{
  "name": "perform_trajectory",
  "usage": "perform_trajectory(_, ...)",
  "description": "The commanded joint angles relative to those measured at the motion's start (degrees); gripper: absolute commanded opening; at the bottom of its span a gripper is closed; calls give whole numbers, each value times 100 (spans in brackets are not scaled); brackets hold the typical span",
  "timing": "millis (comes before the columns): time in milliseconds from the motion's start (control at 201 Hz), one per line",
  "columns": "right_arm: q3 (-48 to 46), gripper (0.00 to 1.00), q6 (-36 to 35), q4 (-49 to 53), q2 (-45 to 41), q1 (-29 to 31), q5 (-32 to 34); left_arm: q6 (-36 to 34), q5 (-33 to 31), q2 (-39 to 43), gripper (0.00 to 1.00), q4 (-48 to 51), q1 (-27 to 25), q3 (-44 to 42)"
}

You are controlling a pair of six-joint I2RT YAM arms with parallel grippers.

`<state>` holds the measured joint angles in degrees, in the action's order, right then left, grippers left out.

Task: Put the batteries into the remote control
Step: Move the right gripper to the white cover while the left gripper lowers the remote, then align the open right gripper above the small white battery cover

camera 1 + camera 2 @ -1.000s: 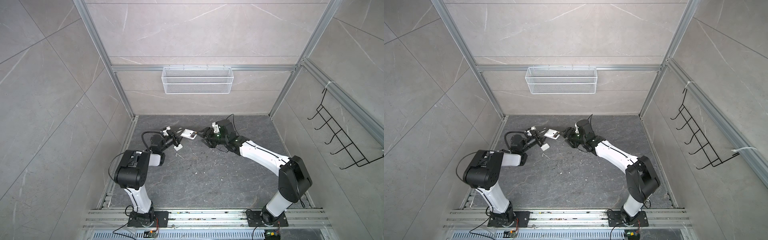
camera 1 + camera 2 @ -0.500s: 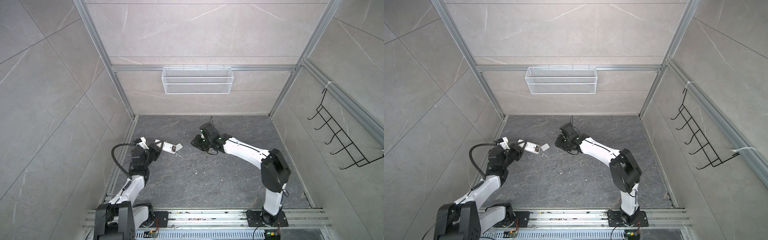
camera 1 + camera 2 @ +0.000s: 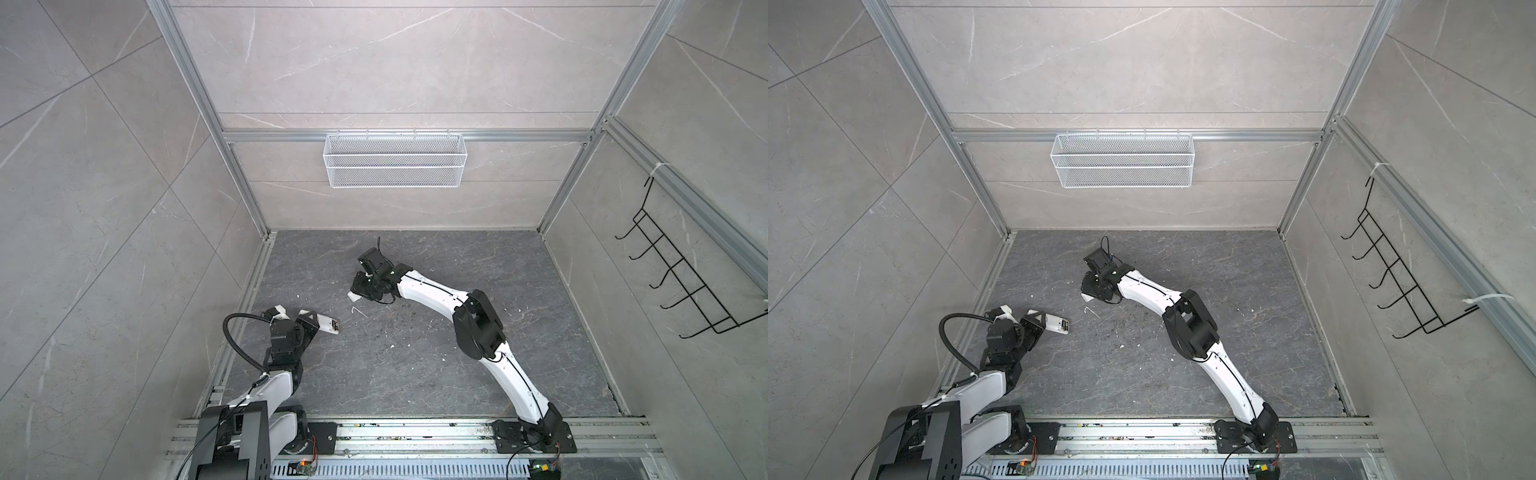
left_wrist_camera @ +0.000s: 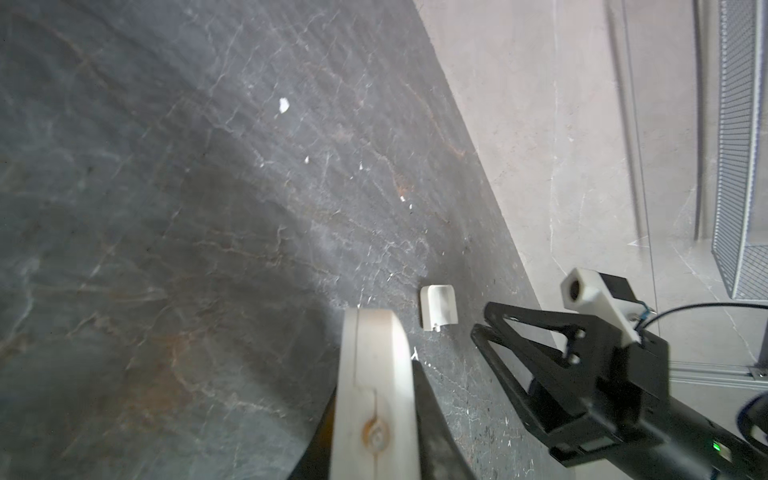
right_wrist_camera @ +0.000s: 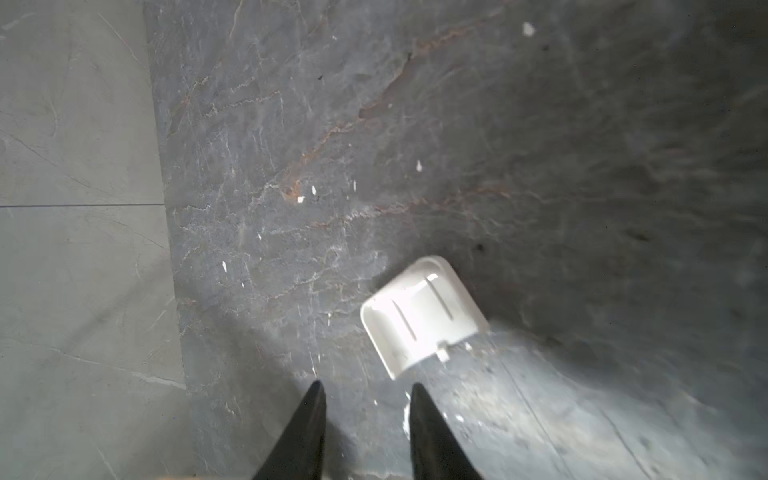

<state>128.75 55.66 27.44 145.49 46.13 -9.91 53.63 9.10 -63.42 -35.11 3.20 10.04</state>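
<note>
left hand (image 3: 315,326) clamps the remote control (image 3: 329,325); right hand (image 5: 366,384), parted and empty, hangs just beside a white cover (image 5: 422,313).

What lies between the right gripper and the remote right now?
A small white cover, lying on the floor, sits between the remote and the right gripper; the left wrist view shows it best.

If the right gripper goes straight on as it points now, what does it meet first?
Most likely the white cover lying on the floor: it sits just ahead of the right gripper. Depth is unclear, so the gripper may reach bare floor beside it first.
</note>
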Motion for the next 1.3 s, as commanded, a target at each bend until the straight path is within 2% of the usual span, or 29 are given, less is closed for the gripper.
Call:
perform_trajectory(0,734,35,-72,545,510,51,-150,-270,19,75,0,-383,14,121)
perform_trajectory(169,1593,36,-229,1201,953,51,-78,-313,26,106,0,-295,14,165)
perform_trajectory(513,1478,36,-608,1438,975,-39,42,-279,294,-220,0,-316,14,340)
perform_trajectory(777,1594,37,-705,1445,1147,-319,-181,-276,338,-226,0,-294,13,349)
perform_trajectory(1116,3015,41,-1069,2118,1628,-508,-237,-275,372,-208,0,-301,12,356)
perform_trajectory(1300,2682,43,-1044,1851,1339,-350,-235,-251,407,-252,0,-321,13,376)
